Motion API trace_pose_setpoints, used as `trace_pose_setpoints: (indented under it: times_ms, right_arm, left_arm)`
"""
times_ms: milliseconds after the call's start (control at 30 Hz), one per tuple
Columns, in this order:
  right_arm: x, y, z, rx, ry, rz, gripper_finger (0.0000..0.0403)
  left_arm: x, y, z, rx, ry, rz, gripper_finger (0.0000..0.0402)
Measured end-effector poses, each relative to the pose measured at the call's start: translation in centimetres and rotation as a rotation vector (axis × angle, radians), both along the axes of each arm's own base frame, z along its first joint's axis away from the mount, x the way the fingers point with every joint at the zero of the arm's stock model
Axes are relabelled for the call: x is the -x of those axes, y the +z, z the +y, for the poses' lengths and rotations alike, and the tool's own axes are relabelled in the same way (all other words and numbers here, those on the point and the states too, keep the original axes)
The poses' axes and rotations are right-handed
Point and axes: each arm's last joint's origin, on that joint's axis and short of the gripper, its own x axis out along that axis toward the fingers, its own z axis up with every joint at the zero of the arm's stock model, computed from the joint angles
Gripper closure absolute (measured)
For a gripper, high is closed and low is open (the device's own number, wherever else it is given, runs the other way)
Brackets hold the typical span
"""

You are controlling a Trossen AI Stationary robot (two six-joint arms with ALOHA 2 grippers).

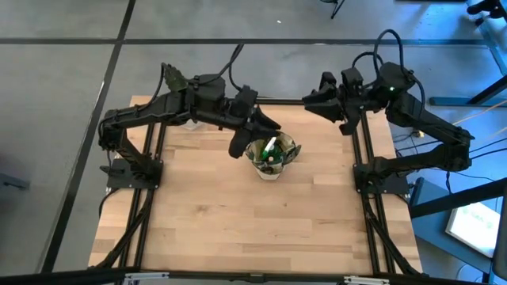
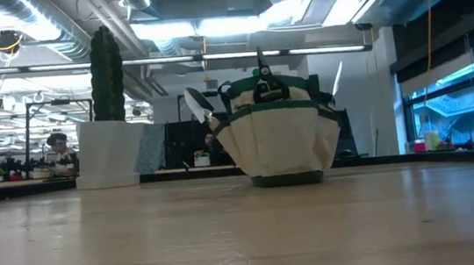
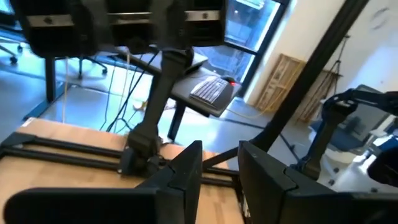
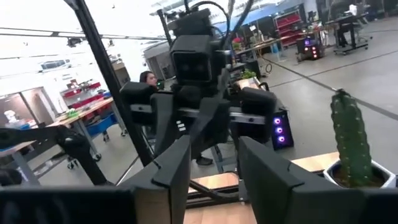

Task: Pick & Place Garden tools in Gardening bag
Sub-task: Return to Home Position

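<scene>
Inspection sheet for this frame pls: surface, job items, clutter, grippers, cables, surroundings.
Surface: wooden table, no spills seen.
Job's things: gardening bag upright at the back middle, tools inside, a trowel blade sticking out.
Clutter: cactus in a white pot near the back edge.
Grippers: left gripper open, empty, up beside the bag; right gripper open, empty, at the back right edge.
Cables: arm cables looped over the right arm; others run over the table from the arm bases toward the front corners.
Surroundings: person far behind; keyboard on a desk.

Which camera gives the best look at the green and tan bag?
The low view: the gardening bag stands whole, side-on, with garden tools poking out. The high view shows only its mouth from above. Neither wrist view shows it.
</scene>
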Motion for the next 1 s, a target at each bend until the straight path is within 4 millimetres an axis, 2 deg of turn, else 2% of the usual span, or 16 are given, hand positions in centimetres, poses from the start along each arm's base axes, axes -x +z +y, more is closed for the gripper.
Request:
trace_pose_setpoints:
  times_ms: [667, 867, 1000]
  right_arm:
    - [-0.2, -0.4, 0.7, -0.010, 0.019, 0.037, 0.0263]
    - [-0.3, -0.9, 0.7, -0.139, 0.025, 0.114, 0.0263]
    - [-0.2, -0.7, 1.2, -0.055, 0.041, 0.081, 0.0263]
  left_arm:
    - [0.1, -0.7, -0.6, -0.012, -0.010, 0.072, 0.0313]
    - [0.0, -1.7, -0.6, 0.006, -0.008, 0.159, 0.0314]
    - [-0.2, -2.0, -0.6, 0.052, 0.002, 0.191, 0.0314]
